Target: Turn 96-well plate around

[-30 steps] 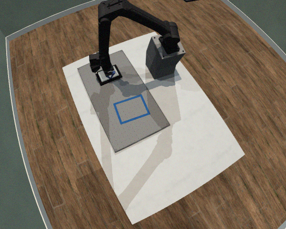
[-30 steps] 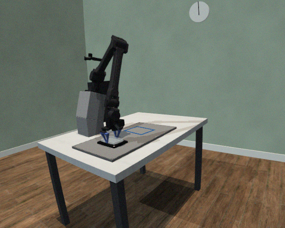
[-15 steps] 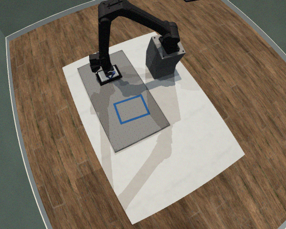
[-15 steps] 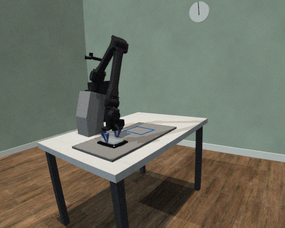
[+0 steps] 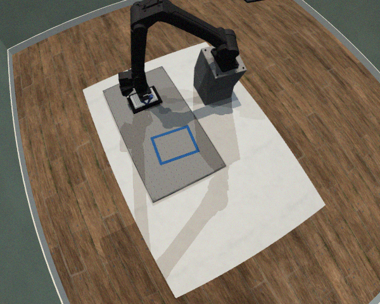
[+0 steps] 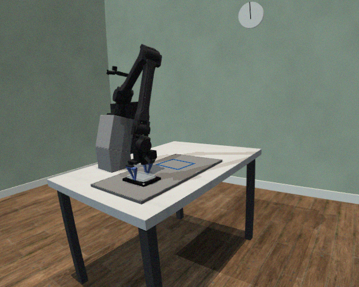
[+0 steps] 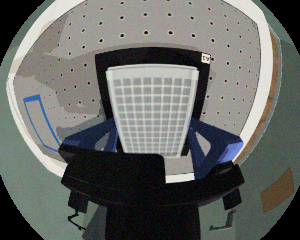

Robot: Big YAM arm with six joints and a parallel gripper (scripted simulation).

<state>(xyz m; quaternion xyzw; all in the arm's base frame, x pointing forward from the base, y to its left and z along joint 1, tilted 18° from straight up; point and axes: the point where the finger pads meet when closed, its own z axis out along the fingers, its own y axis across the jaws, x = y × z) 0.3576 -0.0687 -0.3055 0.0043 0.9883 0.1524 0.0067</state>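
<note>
Your gripper [image 7: 153, 143] is standing nearly wide open yet clamping something; its blue fingers are pressing on the two long sides of the 96-well plate [image 7: 153, 110], one on each side, as the wrist view is showing you; the plate is filling the gap between them.

The plate is lying flat inside the black plate nest N1 [image 7: 150, 56]; you are seeing the nest's dark border running around the plate on the far and side edges; a small white label [image 7: 205, 59] is sitting at the nest's far right corner in the wrist view, its text too small to read; the plate's cut corner is not something you can pick out here.

In the exterior view the gripper [image 6: 139, 173] is pointing straight down over the plate [image 6: 142, 177]; the arm [image 6: 142, 92] is reaching from its grey pedestal [image 6: 108, 144].

The nest [image 5: 156, 92] is sitting at one end of the grey perforated deck [image 5: 183, 170]; the blue taped outline B1 [image 5: 154, 147] is lying well apart from it, toward the deck's middle; the deck is resting on the white table [image 6: 204, 185].
</note>
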